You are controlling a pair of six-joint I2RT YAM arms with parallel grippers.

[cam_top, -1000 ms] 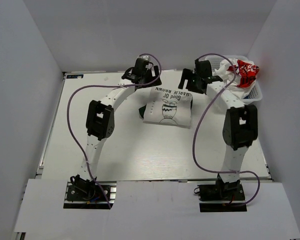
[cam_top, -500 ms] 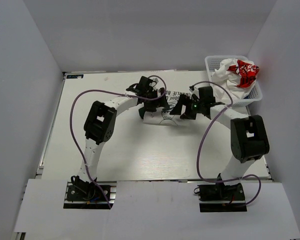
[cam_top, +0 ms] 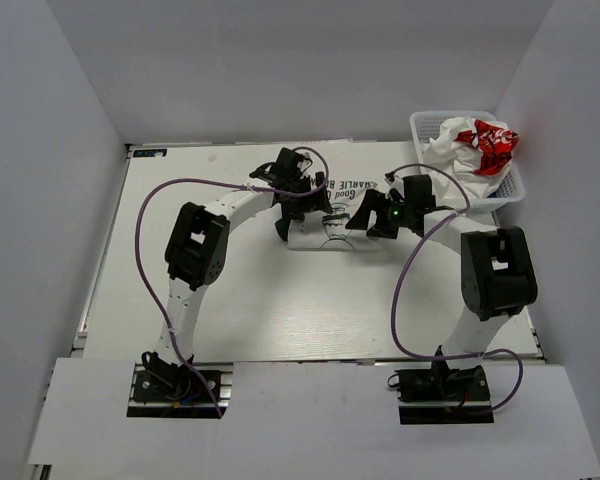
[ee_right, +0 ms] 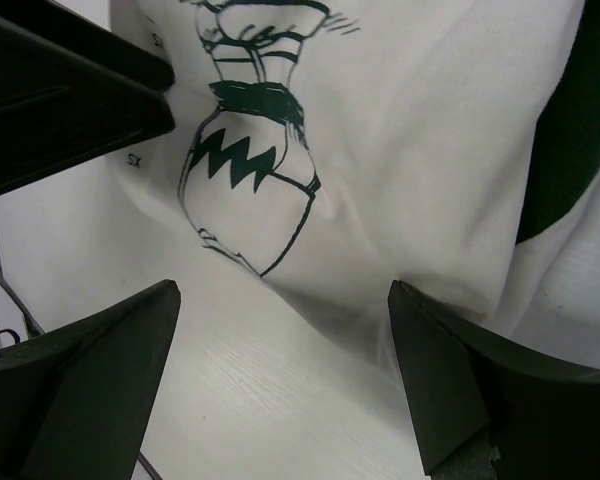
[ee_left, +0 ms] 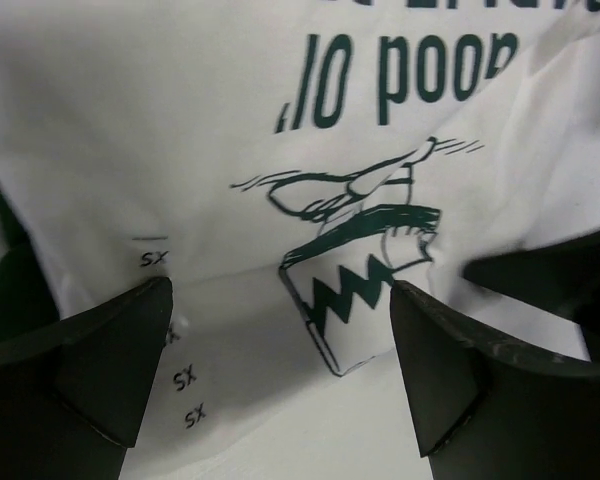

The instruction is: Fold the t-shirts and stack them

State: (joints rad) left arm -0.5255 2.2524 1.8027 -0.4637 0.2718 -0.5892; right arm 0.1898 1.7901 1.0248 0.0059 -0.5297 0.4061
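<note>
Jaws spread over folded tee (cam_top: 330, 233) w/ green print.

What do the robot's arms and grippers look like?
The left arm and right arm have white links and blocky black joints, each trailing a purple cable. Left gripper and right gripper have black wedge-shaped fingers. A green light glows on the right wrist.

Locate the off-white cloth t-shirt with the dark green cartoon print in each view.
Top external: off-white t-shirt, centre of the table.
Left wrist: fills most of the frame.
Right wrist: upper right part.
Shared landmark: green zigzag band of the cartoon, clear in both wrist views.
</note>
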